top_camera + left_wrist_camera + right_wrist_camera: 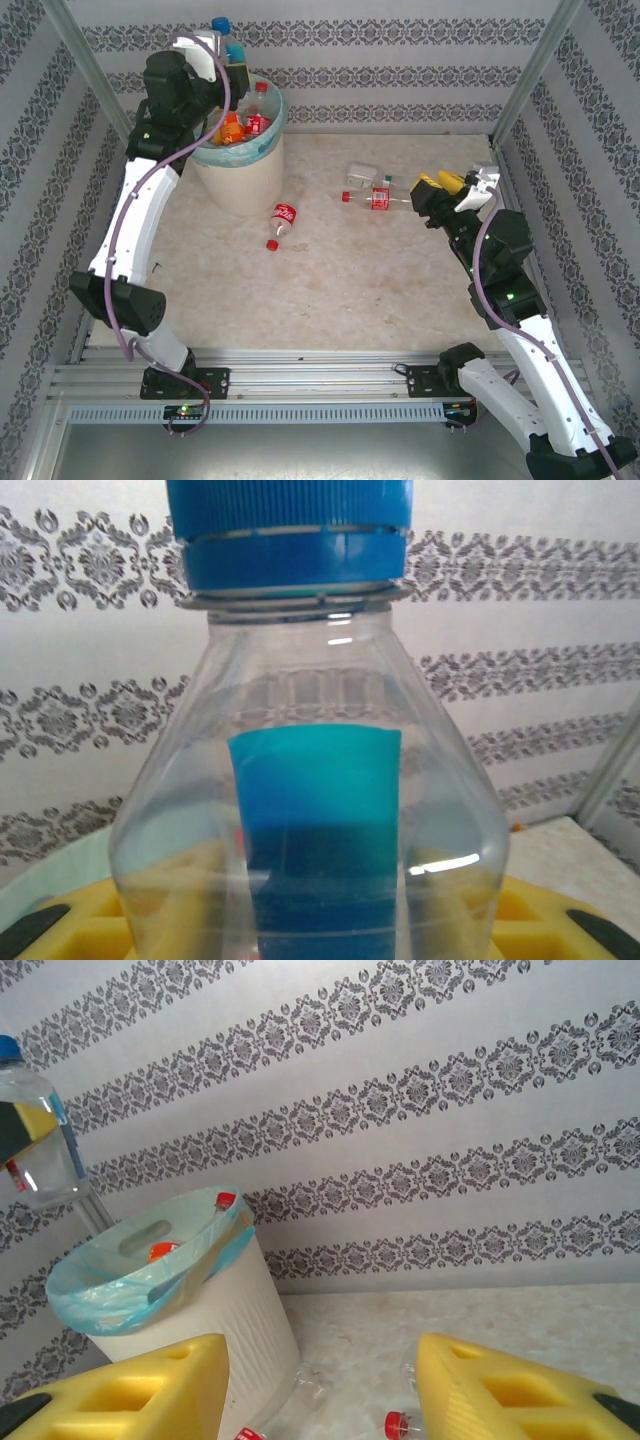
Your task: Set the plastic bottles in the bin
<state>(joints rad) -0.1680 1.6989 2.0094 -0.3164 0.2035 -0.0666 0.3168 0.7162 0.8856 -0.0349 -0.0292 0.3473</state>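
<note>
Clear with a blue cap: found one blue-capped bottle [310, 780] upright above the bin's [240, 185] far rim, clamped between the left gripper's [312, 925] yellow fingers [90, 920]. Inside the bin, saw red- and orange-labelled bottles [245, 125]. Right of the bin, found the right gripper [320, 1370] with pads [500, 1390] parted, nothing between them; a red-capped bottle [397, 1425] lay on the table well below. Noted a red-labelled bottle [282, 220] lying just beside the bin.
</note>
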